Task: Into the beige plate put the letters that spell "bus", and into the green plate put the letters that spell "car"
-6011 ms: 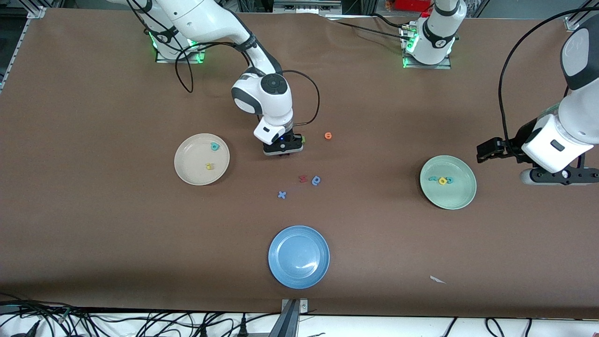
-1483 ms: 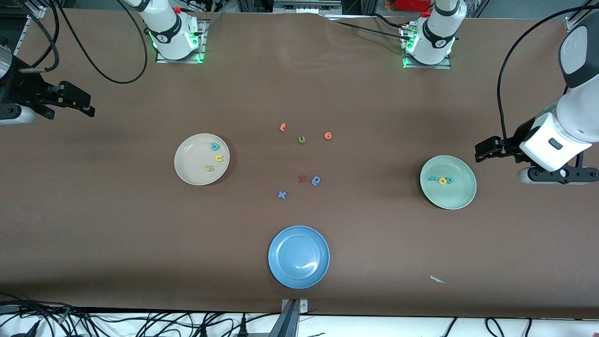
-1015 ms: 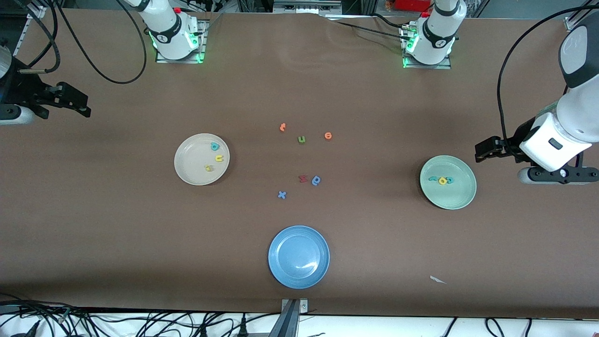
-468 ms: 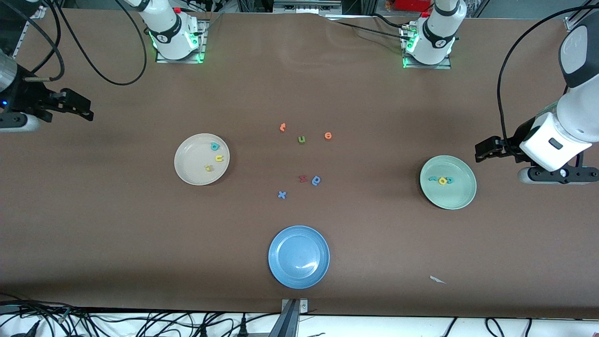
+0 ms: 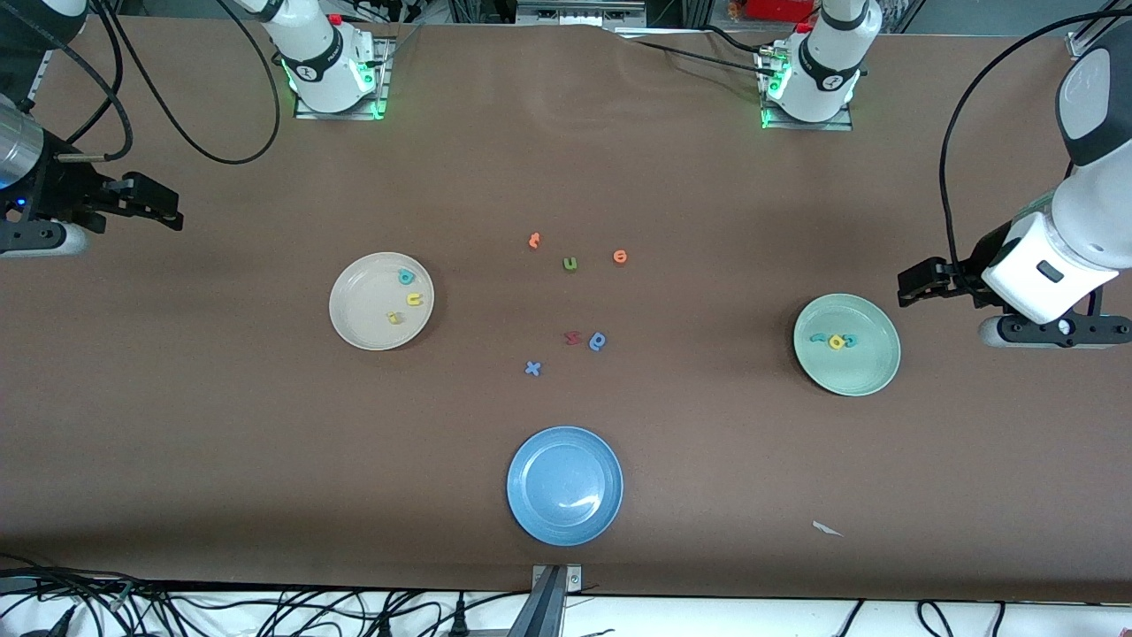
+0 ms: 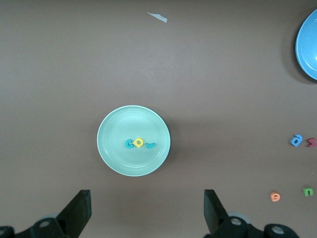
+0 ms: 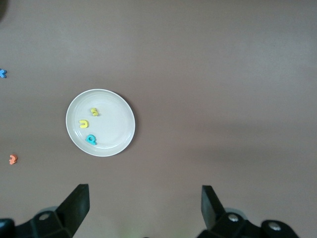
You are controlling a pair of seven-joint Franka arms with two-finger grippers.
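Right pincer (image 5: 168, 212) has withdrawn, open, well apart from beige plate (image 5: 354, 310).

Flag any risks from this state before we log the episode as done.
The green "u" and blue rounded letter lie loose mid-table; an extra pick could grab a distractor. In the green plate the "car" letters sit crowded together, so a checker may misread them. Both claws, left and right, hang open and empty over the table ends.

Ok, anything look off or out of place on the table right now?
Only a small white scrap lying on the table, nearer the camera than the green plate; it looks like stray litter. The loose letters mid-table are just unsorted leftovers.
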